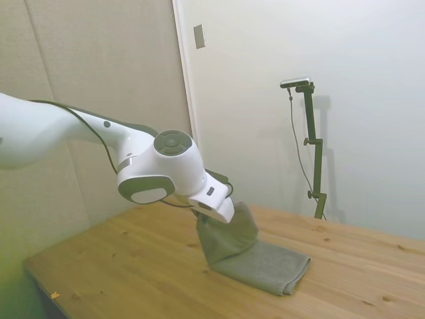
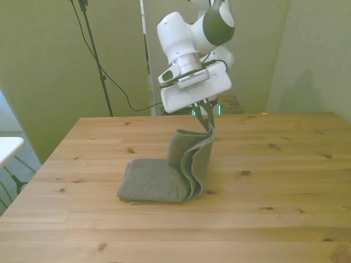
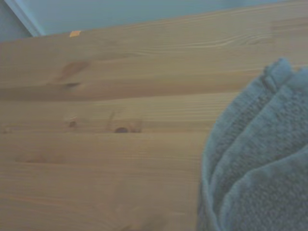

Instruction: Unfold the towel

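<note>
Pinching the towel (image 2: 186,164) top edge, end effector (image 2: 209,121) closed, lifted

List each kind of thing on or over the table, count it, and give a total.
Towel: 1
Robot arm with end effector: 1
Wooden table: 1
Total: 3

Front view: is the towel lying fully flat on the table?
No. One end of the towel is lifted upright, pinched at the gripper, while the rest lies on the table.
</note>
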Controlling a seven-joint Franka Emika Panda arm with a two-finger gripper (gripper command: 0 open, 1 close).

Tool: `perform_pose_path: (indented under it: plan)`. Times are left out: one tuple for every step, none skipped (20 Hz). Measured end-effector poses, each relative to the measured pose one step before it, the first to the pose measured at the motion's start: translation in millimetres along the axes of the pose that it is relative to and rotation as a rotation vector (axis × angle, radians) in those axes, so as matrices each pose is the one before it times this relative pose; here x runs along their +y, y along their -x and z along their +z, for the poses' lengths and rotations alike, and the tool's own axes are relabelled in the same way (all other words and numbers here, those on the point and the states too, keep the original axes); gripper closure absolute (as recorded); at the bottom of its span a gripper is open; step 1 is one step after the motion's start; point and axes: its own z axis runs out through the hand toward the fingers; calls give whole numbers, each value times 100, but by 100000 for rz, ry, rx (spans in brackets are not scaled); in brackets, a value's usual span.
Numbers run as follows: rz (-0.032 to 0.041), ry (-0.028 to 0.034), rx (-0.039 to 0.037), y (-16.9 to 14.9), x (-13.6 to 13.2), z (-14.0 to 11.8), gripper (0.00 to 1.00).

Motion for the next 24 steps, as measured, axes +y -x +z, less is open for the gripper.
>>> perform_pose_path:
  plan:
    - [-925, 299, -54, 621, -762, 460, 100]
    - [-1024, 370, -62, 535, -673, 365, 100]
    - [-417, 445, 191, 379, -487, 258, 100]
    - [-773, 610, -312, 396, -428, 268, 0]
    - [-676, 798, -647, 389, -269, 289, 0]
    - [-408, 806, -622, 333, -92, 288, 0]
    - [-95, 698, -323, 223, 30, 234, 0]
    - [201, 571, -279, 143, 173, 205, 0]
    - [323, 399, -280, 88, 248, 193, 0]
    - [296, 301, -171, 21, 217, 128, 0]
    - [200, 180, -94, 0, 136, 73, 0]
    - [159, 73, -13, -19, 92, 11, 0]
    - [94, 47, 29, -26, 61, -11, 0]
    - [0, 79, 29, -25, 46, -11, 0]
    - [-77, 113, 12, -13, 34, -4, 0]
    - [-93, 114, -85, 0, 30, -1, 0]
    - [5, 33, -237, 17, 21, -1, 0]
    - [-14, 21, -173, 11, 11, -9, 0]
    - [-24, 7, -116, 7, 5, -19, 0]
    - [-93, -17, -173, 33, -18, -41, 0]
    - [-513, 250, -432, 88, -54, -94, 0]
    - [-598, 1319, -1029, 152, -79, -140, 0]
    - [446, 3056, -967, 86, 86, -170, 0]
    - [1651, 5323, -434, 62, 331, -65, 0]
